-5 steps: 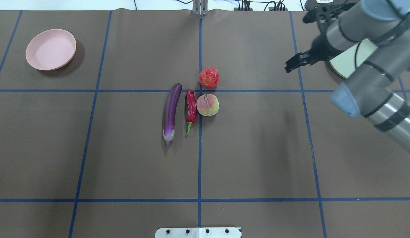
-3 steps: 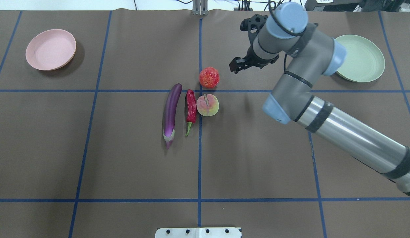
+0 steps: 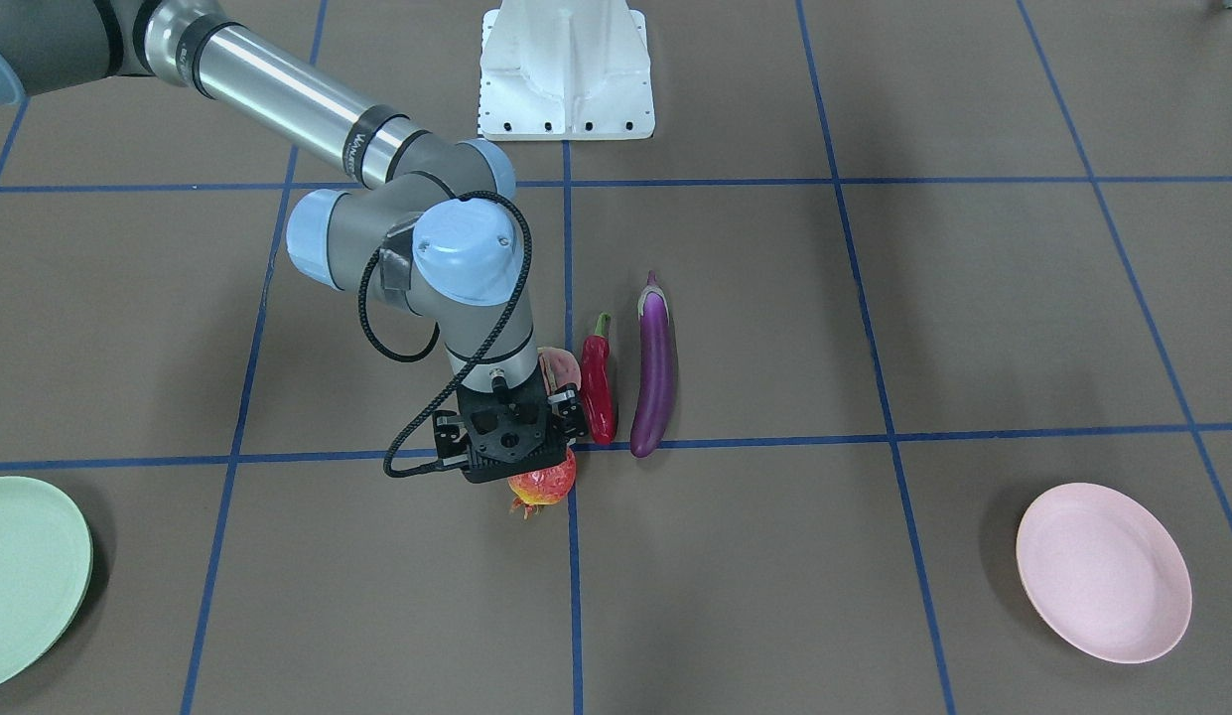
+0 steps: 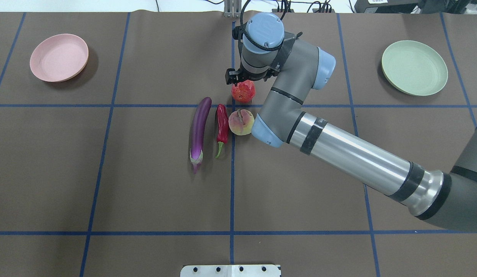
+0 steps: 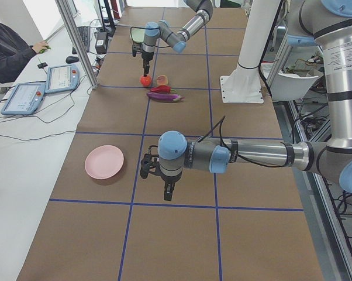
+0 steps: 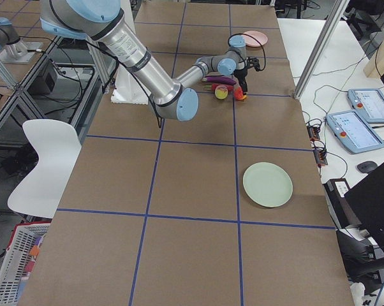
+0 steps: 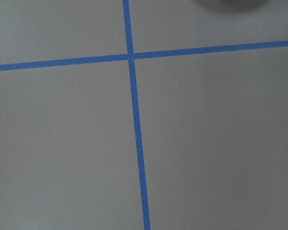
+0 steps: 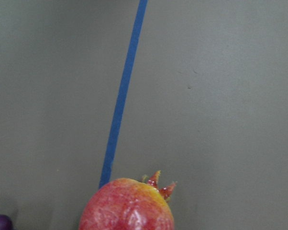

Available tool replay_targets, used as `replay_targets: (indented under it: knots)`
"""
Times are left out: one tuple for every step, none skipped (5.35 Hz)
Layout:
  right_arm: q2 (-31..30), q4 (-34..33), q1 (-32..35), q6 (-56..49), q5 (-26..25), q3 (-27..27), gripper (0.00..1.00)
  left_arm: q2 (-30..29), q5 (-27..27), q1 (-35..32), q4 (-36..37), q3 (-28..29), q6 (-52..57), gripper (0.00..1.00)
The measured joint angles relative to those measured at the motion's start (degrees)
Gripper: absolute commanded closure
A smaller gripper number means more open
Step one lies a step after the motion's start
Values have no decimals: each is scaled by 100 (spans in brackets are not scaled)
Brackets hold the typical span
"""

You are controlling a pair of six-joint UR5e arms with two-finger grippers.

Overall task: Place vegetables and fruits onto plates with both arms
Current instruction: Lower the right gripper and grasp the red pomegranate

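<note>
Brown paper ruled with blue tape covers the surface [image 4: 146, 184], where a two-arm sorting job appears barely begun. The right pincer [image 3: 526, 459] hangs straight over the pomegranate [image 4: 243, 91], close above it or at it. Its black body hides the fingers in every view, so whether they are spread or pinching the fruit cannot be told. The right wrist view catches the fruit's red body and spiky crown at its lower edge, with the pomegranate apparently resting on the paper.

Just beside it on the robot's side lies the peach [image 4: 241, 122]. The chili pepper [image 4: 222, 125] lies alongside, then the eggplant [image 4: 199, 129], both lengthwise with stems toward the robot.

The left pincer [image 5: 168, 190] hovers over bare paper at a tape crossing, near the pink plate [image 4: 59, 57] and well apart from the produce. It shows large in the side view, but its state cannot be told.

The pink plate, far out on the robot's left, and the green plate [image 4: 414, 68], far out on its right, both stand bare. By this evidence nothing is delivered. All four items remain to be carried, the pomegranate likely first.
</note>
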Motion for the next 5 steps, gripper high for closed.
replay_targets:
  knots:
    - [103, -1, -68, 56, -122, -135, 1, 0, 3, 0, 3, 2, 0, 0]
    - [174, 1, -129, 84, -216, -234, 1, 0, 4, 0, 5, 3, 0, 0]
    - [210, 6, -219, 101, -320, -325, 3, 0, 1, 0, 4, 3, 0, 0]
    - [219, 7, -296, 106, -418, -410, 40, 0, 0, 0, 7, 3, 0, 0]
    - [219, 7, -332, 95, -481, -465, 99, 0, 3, 0, 8, 3, 0, 0]
